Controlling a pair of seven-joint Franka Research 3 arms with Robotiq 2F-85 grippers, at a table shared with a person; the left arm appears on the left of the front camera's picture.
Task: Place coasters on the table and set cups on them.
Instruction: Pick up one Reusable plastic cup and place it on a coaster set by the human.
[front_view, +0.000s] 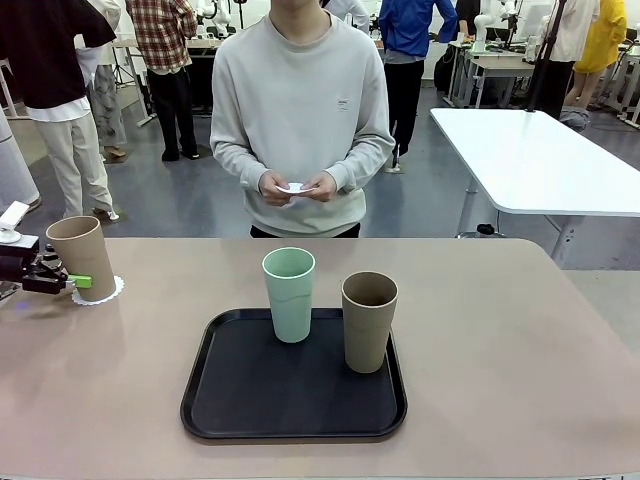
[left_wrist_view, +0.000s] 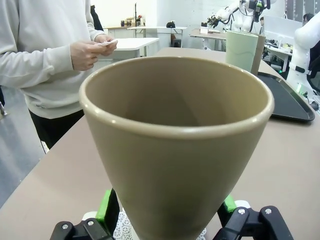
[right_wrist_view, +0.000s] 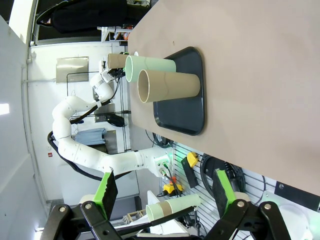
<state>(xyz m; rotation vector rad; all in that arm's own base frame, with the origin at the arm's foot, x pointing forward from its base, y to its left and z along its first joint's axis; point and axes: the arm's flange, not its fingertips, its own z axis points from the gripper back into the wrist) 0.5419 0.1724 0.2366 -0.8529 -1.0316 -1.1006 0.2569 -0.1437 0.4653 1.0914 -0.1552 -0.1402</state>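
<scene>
Left pincer (front_view: 78, 282) straddles the base of a tan cup (front_view: 82, 250) that stands upright on a scalloped coaster (front_view: 100, 293) at the worktop's (front_view: 520, 340) left edge; whether its pads press the cup or stand just clear, I cannot tell. To finish well, it should spread wide and back straight out, low and level, since a brushed narrow base could tip or drag the doily. Right pincer (right_wrist_view: 165, 195) is spread and empty.

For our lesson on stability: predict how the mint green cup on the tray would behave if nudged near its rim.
The mint green cup is tall and tapers to a narrow base, so it would probably tip rather than slide. Being round, it might then roll.
</scene>
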